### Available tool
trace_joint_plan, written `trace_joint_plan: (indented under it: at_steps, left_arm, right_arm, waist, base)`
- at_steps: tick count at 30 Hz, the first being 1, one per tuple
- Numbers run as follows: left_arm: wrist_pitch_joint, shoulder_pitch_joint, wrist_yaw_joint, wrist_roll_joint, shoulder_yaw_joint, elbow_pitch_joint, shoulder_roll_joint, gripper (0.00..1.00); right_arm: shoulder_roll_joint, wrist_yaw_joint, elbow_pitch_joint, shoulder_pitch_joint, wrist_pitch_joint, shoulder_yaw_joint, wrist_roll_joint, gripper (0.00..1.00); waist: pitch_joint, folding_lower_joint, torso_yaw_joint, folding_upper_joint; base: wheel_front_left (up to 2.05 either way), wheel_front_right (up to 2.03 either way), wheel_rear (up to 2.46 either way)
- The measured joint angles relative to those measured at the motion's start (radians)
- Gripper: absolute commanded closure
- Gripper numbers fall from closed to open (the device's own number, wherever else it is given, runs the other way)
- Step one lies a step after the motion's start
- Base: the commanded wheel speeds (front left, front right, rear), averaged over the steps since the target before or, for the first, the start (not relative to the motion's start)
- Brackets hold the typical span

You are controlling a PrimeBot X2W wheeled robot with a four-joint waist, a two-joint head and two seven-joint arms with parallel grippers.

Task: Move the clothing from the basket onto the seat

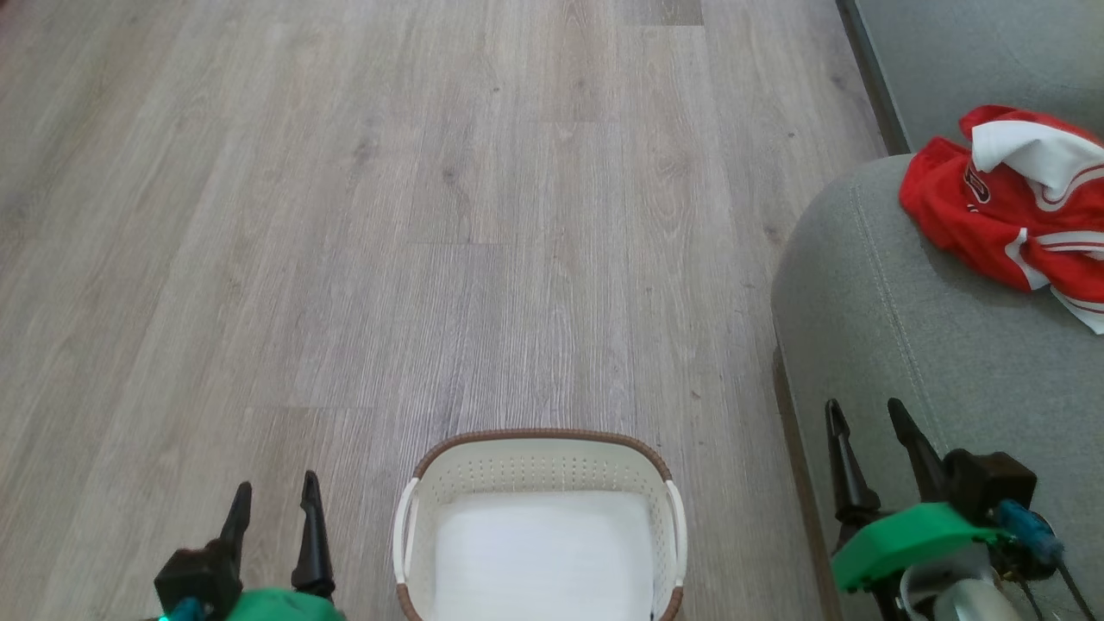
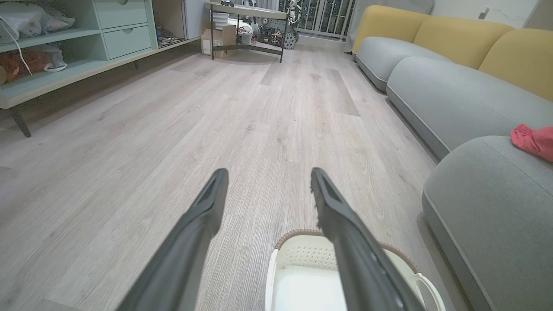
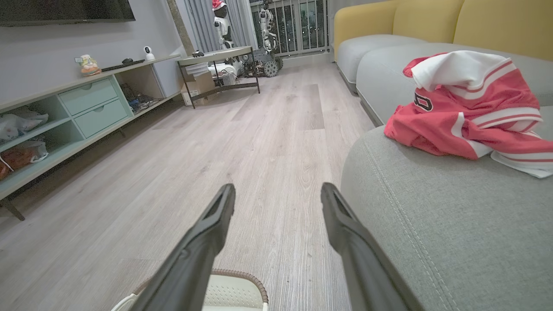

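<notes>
The clothing [image 1: 1000,216], red with white trim, lies bunched on the grey-green seat [image 1: 906,345] at the right; it also shows as clothing [image 3: 466,116] on the seat [image 3: 432,224] and as a red edge of clothing [image 2: 533,140]. The cream basket [image 1: 539,453] stands on the floor at bottom centre, holding just a flat white liner; its rim appears as basket [image 2: 302,255] and basket [image 3: 235,289]. My left gripper [image 1: 274,490] is open to the basket's left, empty. My right gripper [image 1: 867,412] is open over the seat's front edge, empty, well short of the clothing.
Wooden floor [image 1: 431,216] stretches ahead. A pale green low cabinet [image 3: 86,108] runs along the far left wall, and a small table [image 3: 216,58] stands beyond. More grey cushions with yellow backrests [image 2: 458,39] continue past the seat.
</notes>
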Motion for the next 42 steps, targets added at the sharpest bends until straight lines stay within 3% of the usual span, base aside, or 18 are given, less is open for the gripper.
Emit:
trace_joint_plan:
  at_steps: [1, 2, 10, 42]
  left_arm:
    - [0.0, 0.0, -0.001, 0.0, 0.0, 0.001, -0.001, 0.0]
    - [0.0, 0.0, -0.002, 0.0, 0.0, 0.002, -0.001, 1.0]
    - [0.015, 0.057, -0.003, -0.019, -0.005, 0.108, -0.015, 1.0]
    - [0.103, 0.0, -0.058, -0.365, 0.037, 0.096, -0.016, 1.0]
  right_arm:
    - [0.0, 0.0, 0.001, 0.0, 0.0, 0.0, 0.0, 0.0]
    - [0.0, 0.0, 0.002, 0.0, 0.0, -0.001, 0.0, 1.0]
    - [0.002, 0.0, 0.108, 0.069, 0.011, 0.006, 0.015, 1.0]
    - [0.003, 0.0, 0.071, 0.054, 0.096, -0.025, 0.367, 1.0]
  waist:
    - [0.0, 0.0, 0.0, 0.0]
    - [0.0, 0.0, 0.0, 0.0]
    - [0.002, 0.0, -0.001, 0.0]
    - [0.016, 0.0, -0.017, 0.0]
  base:
    - [0.0, 0.0, 0.0]
    - [0.0, 0.0, 0.0]
    - [0.0, 0.0, 0.0]
    - [0.0, 0.0, 0.0]
